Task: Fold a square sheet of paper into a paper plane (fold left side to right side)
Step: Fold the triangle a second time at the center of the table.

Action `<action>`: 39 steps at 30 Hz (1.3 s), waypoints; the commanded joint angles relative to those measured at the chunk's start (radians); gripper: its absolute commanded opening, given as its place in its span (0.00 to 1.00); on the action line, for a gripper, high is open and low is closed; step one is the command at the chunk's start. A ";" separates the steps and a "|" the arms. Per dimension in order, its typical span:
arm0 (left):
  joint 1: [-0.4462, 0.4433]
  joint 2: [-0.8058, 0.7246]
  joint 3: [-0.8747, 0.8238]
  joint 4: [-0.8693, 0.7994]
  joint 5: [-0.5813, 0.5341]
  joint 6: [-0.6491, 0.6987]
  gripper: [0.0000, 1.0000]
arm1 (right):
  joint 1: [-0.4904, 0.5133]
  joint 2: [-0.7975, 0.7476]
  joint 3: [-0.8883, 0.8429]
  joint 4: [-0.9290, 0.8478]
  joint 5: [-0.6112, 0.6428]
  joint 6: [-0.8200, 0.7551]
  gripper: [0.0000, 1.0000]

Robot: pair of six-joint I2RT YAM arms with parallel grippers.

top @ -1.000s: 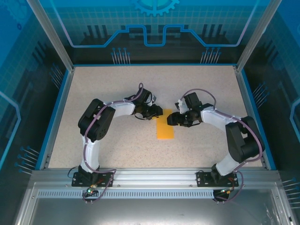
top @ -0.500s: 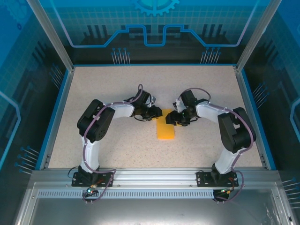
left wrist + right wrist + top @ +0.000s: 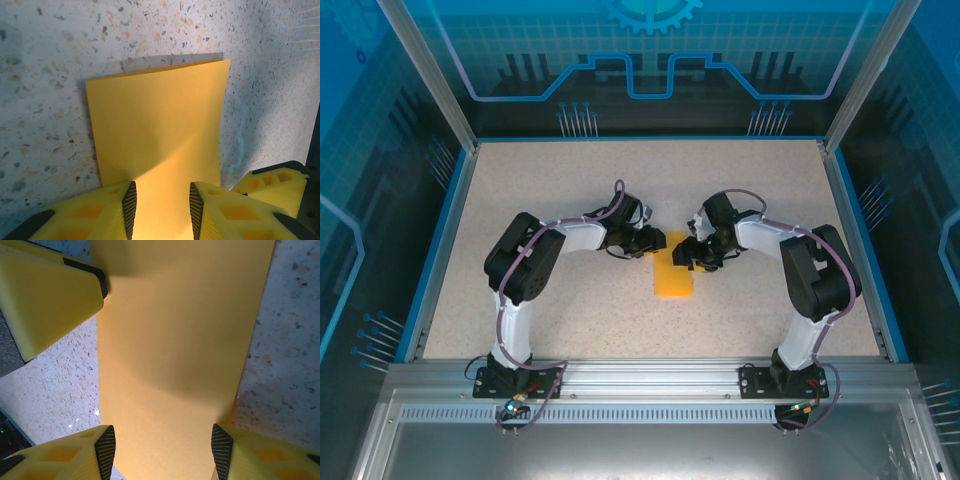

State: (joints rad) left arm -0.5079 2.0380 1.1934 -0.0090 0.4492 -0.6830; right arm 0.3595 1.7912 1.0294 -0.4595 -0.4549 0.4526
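Speckled table (image 3: 550,190) inside blue-walled enclosure. Both grippers crowd sheet's far end, nearly meeting over it.

One sheet (image 3: 672,272), folded into narrow rectangle, flat at table centre. Two grippers.

Sheet's long axis runs near to far from arm bases, ends square.

Left gripper (image 3: 655,240): jaws partly spread, fingers (image 3: 129,205) down on sheet. Right gripper (image 3: 688,252): jaws spread wide, straddling sheet's width, fingers (image 3: 104,450) at its edges.

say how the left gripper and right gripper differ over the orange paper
The left gripper has its jaws narrower than the paper; the right gripper has them spread about the paper's width. The left gripper reaches in from the left, the right gripper from the right. Both are open over the paper.
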 commanded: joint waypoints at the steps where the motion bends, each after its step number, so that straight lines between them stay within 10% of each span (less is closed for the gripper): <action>1: -0.010 -0.019 -0.031 -0.052 -0.013 -0.018 0.37 | 0.001 0.008 0.023 -0.053 0.024 0.001 0.57; 23: -0.010 -0.060 -0.031 -0.039 -0.005 -0.009 0.38 | 0.010 0.016 0.023 0.007 -0.065 0.041 0.56; 39: -0.133 -0.584 -0.369 0.028 -0.191 0.234 0.64 | -0.033 0.025 0.092 0.014 -0.154 0.066 0.48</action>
State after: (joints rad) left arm -0.5739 1.5158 0.8745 0.0422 0.3355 -0.5594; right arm 0.3466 1.8050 1.0775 -0.4267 -0.5694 0.5140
